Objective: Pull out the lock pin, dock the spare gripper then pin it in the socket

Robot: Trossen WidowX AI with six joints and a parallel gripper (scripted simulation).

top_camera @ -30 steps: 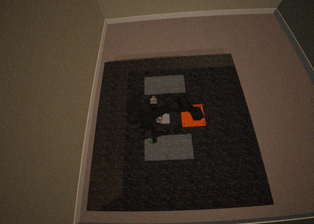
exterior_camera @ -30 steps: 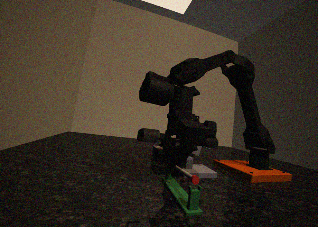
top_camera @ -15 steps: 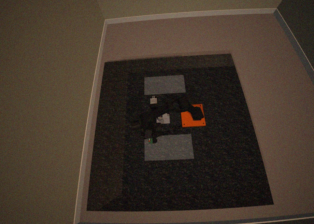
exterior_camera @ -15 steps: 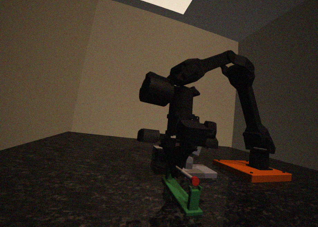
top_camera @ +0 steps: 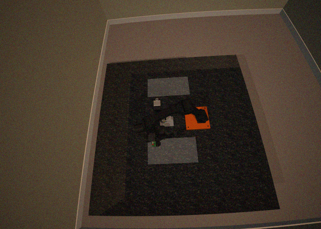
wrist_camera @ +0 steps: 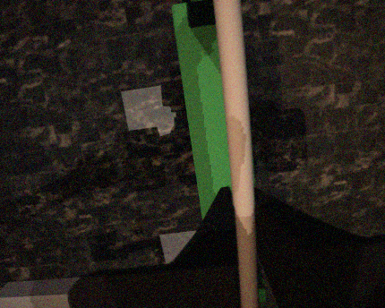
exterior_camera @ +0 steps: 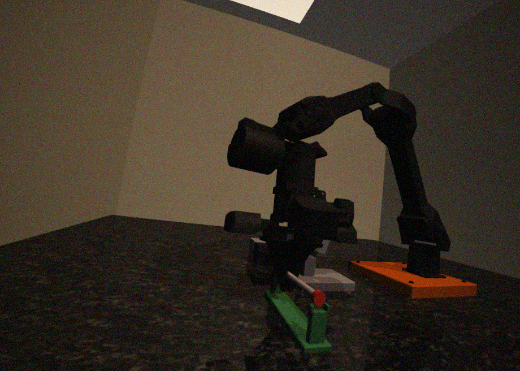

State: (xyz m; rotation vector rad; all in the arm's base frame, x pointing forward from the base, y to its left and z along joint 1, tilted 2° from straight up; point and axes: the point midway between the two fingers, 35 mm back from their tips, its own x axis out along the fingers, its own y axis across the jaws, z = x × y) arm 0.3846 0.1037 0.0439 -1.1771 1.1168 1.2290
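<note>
My gripper (exterior_camera: 286, 274) (wrist_camera: 235, 194) points down, shut on the lock pin. The pin (exterior_camera: 300, 283) (wrist_camera: 235, 89) has a pale shaft and a red head, and lies along the green rack (exterior_camera: 289, 310) (wrist_camera: 215, 143) (top_camera: 155, 145). Its head is at the notch of the rack's near upright; whether it touches is unclear. A pale block with a small square ring (top_camera: 156, 98), seemingly the mount and its socket, stands beyond the arm; no pin shows in the ring. A pale base (top_camera: 169, 122) (exterior_camera: 332, 279) carries grey parts, seemingly the spare gripper, largely hidden behind my arm in the exterior view.
The arm's orange base plate (top_camera: 190, 124) (exterior_camera: 445, 289) is to the right of the pale base. The arm arches over from it. Two pale rectangles of light (top_camera: 168, 87) (top_camera: 176, 154) lie on the dark speckled table top (top_camera: 207, 185). A pale block (wrist_camera: 32, 297) shows at the wrist view's lower left.
</note>
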